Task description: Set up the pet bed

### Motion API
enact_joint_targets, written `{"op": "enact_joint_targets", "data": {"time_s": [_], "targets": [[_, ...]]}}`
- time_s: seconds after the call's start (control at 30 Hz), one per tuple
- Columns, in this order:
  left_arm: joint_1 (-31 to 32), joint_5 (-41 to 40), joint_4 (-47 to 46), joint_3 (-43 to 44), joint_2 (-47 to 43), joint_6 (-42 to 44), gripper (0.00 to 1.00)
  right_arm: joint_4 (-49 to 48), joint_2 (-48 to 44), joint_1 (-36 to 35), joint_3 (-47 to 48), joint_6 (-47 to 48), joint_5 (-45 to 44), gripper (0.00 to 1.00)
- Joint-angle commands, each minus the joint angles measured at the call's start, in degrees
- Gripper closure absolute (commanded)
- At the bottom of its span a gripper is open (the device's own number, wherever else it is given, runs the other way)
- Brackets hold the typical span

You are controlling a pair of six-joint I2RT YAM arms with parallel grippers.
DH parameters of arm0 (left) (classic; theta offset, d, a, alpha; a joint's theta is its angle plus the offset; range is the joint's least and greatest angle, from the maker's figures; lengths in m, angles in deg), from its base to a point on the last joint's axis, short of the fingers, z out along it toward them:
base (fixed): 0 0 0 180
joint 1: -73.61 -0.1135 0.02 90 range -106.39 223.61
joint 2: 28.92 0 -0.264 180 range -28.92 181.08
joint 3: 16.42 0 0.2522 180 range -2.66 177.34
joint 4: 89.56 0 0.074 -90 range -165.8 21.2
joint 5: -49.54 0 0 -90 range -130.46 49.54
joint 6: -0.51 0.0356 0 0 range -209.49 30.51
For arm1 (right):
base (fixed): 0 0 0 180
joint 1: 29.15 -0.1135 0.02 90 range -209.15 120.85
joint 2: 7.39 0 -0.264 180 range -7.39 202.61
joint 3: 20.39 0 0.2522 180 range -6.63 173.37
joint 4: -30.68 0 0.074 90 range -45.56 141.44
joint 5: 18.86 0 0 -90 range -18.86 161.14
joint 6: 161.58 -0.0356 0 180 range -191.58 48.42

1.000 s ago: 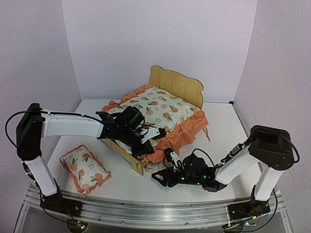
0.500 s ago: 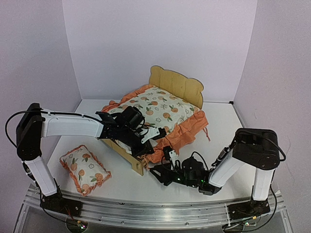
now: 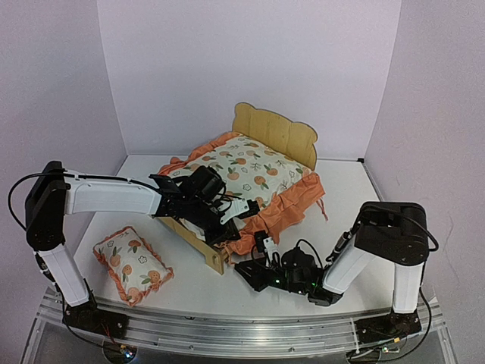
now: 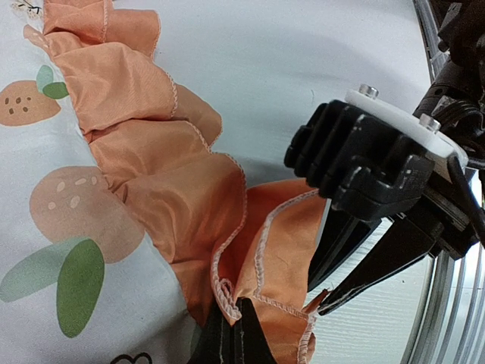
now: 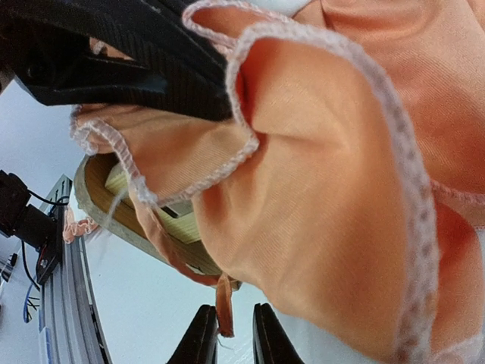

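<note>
- Your pet bed stands in the middle of the table, with its scalloped headboard at the far end and its low footboard toward the near left.
- The fruit-print mattress cushion lies on the frame. Its orange ruffle spills over the right side and the near corner.
- The small matching pillow lies flat on the table at the near left, well apart from the bed.
- Your left gripper sits at the near corner of the cushion with its fingers pressed together on a fold of the ruffle.
- Your right gripper lies low on the table just near of that corner, pointing left toward the footboard.
- Its fingers are almost together, with a loose strip of the ruffle hanging between them. The strip is not pinched yet.
- In the left wrist view the two grippers are very near each other, both at the same bunch of orange fabric.
- In the right wrist view the plywood edge of the bed frame shows beneath the draped ruffle.
</note>
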Motion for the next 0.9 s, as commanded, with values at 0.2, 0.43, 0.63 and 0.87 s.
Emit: {"op": "enact_joint_targets", "data": {"time_s": [0.2,0.43,0.63,0.87], "targets": [[-1.2,-5.1,0.4,-1.5,-0.3,0.9,1.00,-1.8,-2.0,0.0,0.0,0.4,-1.1,1.00],[-2.7,-5.8,0.5,-3.1,-1.1,2.2,1.00,16.1,-16.8,-0.2,-1.5,4.8,0.6,1.00],[-2.8,-6.5,-0.3,-5.1,-1.8,3.7,1.00,36.7,-30.1,-0.4,2.7,10.6,2.6,1.00],[-2.8,-7.2,0.3,-5.4,-2.4,5.4,1.00,43.9,-34.6,-0.4,6.9,14.6,3.1,1.00]]}}
